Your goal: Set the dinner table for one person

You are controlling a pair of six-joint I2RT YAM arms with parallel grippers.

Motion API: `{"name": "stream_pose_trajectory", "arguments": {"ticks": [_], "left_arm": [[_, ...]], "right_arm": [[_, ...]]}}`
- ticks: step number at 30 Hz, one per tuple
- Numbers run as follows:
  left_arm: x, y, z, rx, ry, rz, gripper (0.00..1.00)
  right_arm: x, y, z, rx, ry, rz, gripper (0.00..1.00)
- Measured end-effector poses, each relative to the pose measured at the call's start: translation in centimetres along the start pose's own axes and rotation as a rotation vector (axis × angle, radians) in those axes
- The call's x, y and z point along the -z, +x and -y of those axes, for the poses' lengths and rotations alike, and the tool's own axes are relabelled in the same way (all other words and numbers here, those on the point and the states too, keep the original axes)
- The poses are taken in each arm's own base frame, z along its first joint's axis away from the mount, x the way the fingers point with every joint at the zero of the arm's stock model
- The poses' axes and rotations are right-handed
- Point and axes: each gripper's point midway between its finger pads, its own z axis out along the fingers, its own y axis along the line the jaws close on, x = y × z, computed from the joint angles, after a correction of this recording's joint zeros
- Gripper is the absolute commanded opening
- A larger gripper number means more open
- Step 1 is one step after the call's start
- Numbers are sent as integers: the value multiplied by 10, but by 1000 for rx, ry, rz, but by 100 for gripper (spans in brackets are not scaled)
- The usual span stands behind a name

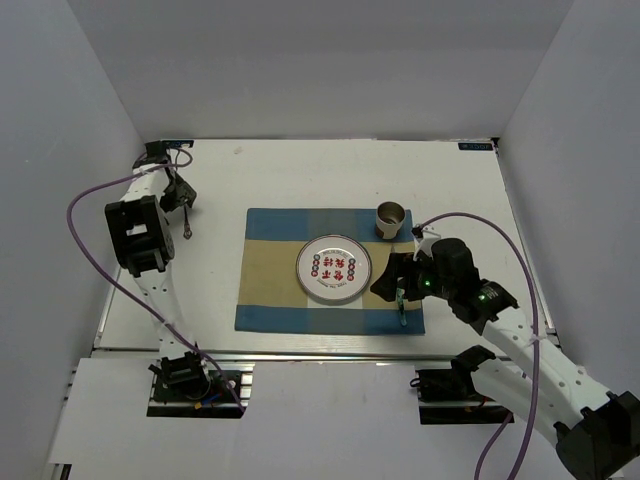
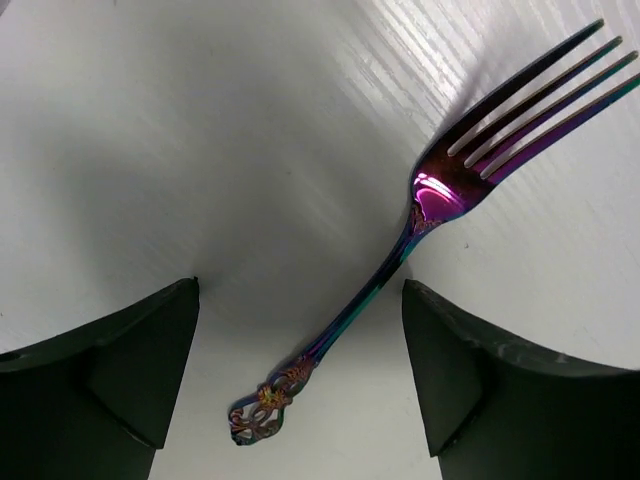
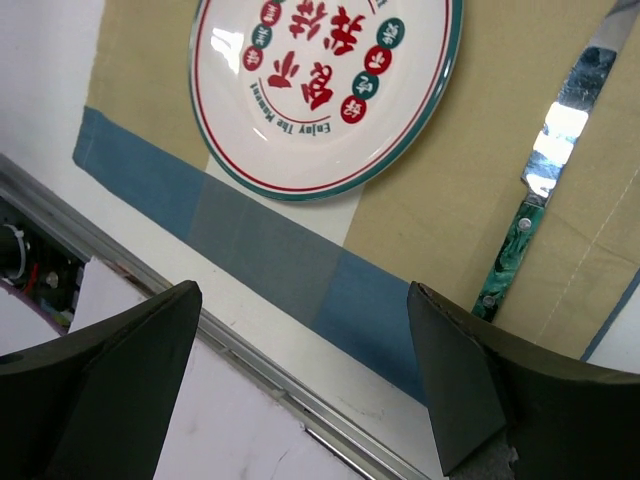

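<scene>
- White dinner table point(image 1: 300, 170) fills your workspace, and the blue-and-tan placemat point(image 1: 265, 300) lies at its middle.
- On the mat you have the plate point(image 1: 333, 269) centred, the cup point(image 1: 389, 220) at its 1 o'clock and the knife point(image 3: 530, 220) at its 3 o'clock. Those look done.
- Your fork point(image 2: 400, 260) lies on bare tabletop at the mat's 10 o'clock, well apart from it. By my reckoning it is the piece left to place.
- Your left gripper point(image 2: 300, 300) hangs over the fork's handle, jaws wide, holding nothing.
- Your right gripper point(image 3: 305, 300) hovers near the knife, jaws wide and empty too.
</scene>
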Motion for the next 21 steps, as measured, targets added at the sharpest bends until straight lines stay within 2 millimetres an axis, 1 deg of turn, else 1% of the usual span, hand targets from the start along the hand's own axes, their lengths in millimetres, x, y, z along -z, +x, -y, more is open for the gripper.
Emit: {"name": "stream_pose_trajectory", "arguments": {"ticks": [2, 3, 5, 6, 8, 9, 16, 18, 20, 21], "left_arm": [[-2, -1, -2, -7, 0, -2, 82], [-3, -2, -4, -8, 2, -3, 71], [-5, -5, -4, -16, 11, -3, 57], [-5, -6, -3, -23, 18, -2, 36], [-7, -7, -1, -31, 32, -2, 19], [-8, -9, -1, -33, 41, -2, 0], [-8, -17, 12, -56, 101, -9, 0], [-3, -13, 21, -70, 135, -21, 0], [6, -1, 34, -90, 192, -53, 0], [15, 8, 42, -105, 224, -71, 0]], "right_arm": [[3, -2, -3, 11, -13, 16, 89], [5, -2, -4, 13, -18, 22, 89], [6, -3, -5, 15, -21, 26, 89], [6, -3, -5, 15, -22, 25, 89], [5, -3, -5, 14, -23, 24, 89], [5, -3, -5, 14, -23, 24, 89], [6, -2, -5, 13, -22, 24, 89], [7, -3, -5, 14, -24, 28, 89], [9, -4, -7, 18, -30, 40, 89], [11, -5, -8, 20, -34, 47, 89]]}}
